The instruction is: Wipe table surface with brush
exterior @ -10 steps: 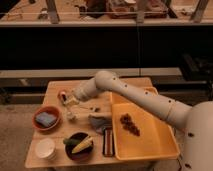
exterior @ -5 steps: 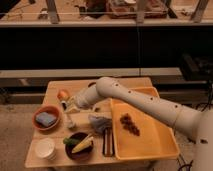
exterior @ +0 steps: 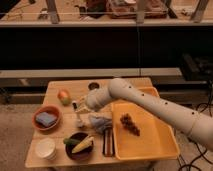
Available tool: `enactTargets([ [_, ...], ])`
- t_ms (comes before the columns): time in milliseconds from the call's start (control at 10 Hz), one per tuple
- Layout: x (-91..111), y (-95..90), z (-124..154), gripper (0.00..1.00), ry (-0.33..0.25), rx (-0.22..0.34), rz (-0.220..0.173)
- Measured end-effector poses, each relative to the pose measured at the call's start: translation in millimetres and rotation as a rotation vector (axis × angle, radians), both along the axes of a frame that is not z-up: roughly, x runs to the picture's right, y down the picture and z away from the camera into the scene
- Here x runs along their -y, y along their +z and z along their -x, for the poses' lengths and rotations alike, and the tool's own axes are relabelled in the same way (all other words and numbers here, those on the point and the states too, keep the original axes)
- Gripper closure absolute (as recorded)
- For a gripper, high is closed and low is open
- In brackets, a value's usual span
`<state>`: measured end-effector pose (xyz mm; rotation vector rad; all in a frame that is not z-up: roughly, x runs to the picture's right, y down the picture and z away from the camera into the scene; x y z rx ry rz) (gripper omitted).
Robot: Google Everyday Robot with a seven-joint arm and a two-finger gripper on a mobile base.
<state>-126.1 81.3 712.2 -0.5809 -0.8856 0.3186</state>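
Note:
My gripper point(exterior: 80, 108) is well over the left middle of the wooden table point(exterior: 75, 89), at the end of the white arm point(exterior: 150, 102) that reaches in from the right. A slim pale object point(exterior: 79, 120) stands just under the gripper and touches the table; I cannot tell whether it is the brush or whether it is held. A crumpled grey cloth point(exterior: 100, 122) lies right of it. A dark long object point(exterior: 107, 143) lies beside the tray near the front edge.
A yellow tray point(exterior: 155, 145) with dark grapes point(exterior: 129, 124) fills the right side. An orange bowl with a blue sponge point(exterior: 46, 119), a white cup point(exterior: 45, 148), a dark bowl with corn point(exterior: 80, 145), a peach point(exterior: 63, 96) and a dark round lid point(exterior: 93, 86) stand around the gripper.
The gripper has moved from the back left near the peach toward the front and slightly right, at about the same height over the table, close to the grey cloth.

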Motion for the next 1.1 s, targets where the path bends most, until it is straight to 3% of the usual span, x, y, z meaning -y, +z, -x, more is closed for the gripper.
enactTargets([
  [300,21,15.8,-6,1.0,0.024,-0.034,-0.02],
  [600,45,32.3,12,1.0,0.018,-0.037,-0.039],
  [900,42,35.1,57,1.0,-0.009,-0.011,-0.038],
  [1100,31,33.9,71,1.0,-0.023,0.004,-0.025],
])
